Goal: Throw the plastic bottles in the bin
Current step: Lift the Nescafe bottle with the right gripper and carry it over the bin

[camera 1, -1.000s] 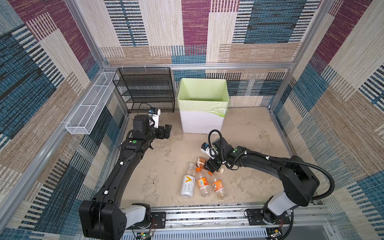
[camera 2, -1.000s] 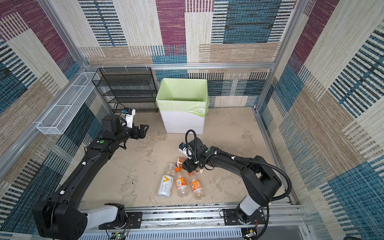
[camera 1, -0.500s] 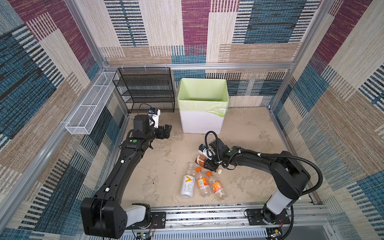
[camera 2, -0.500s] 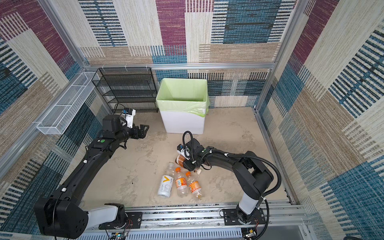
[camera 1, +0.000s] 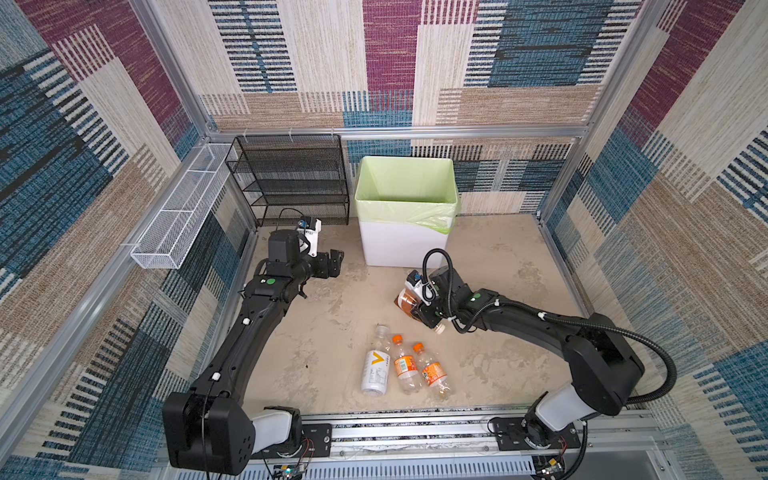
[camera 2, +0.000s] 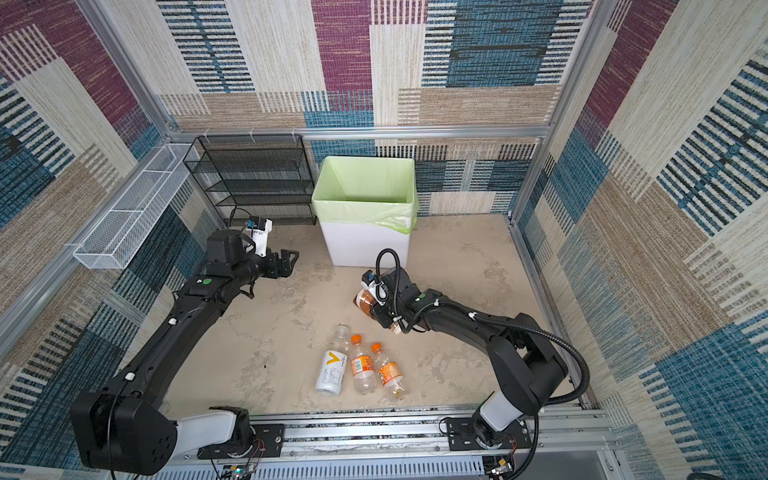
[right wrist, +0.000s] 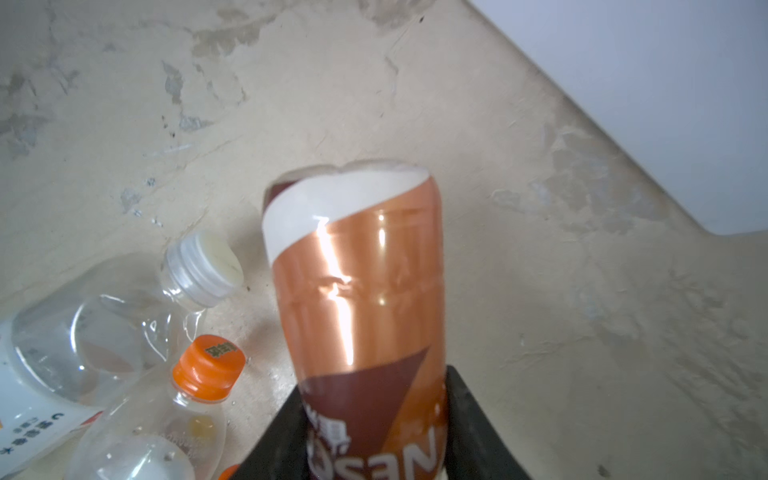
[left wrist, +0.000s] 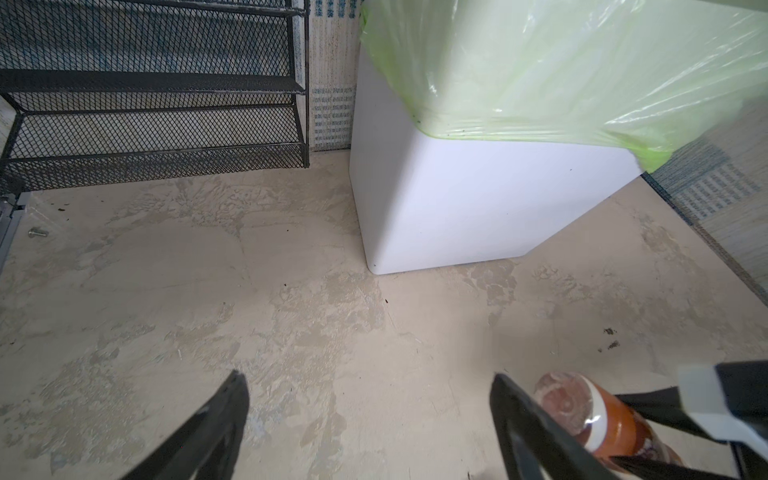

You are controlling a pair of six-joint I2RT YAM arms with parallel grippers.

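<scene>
My right pincer (camera 1: pixel 422 311) tight on brown bottle (right wrist: pixel 357 299), middle of frame — my left pincer (camera 1: pixel 336 262) wide open, left of bin (camera 1: pixel 399 245).

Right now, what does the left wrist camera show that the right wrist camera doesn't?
Only the left wrist view: the black wire-mesh rack, the light green bag and the open left pincer. Only the right wrist view: a clear white-labelled plastic bottle and an orange-capped clear bottle on the floor. Both: the brown-labelled plastic bottle held by the right pincer, and the tall white plastic bin.
</scene>
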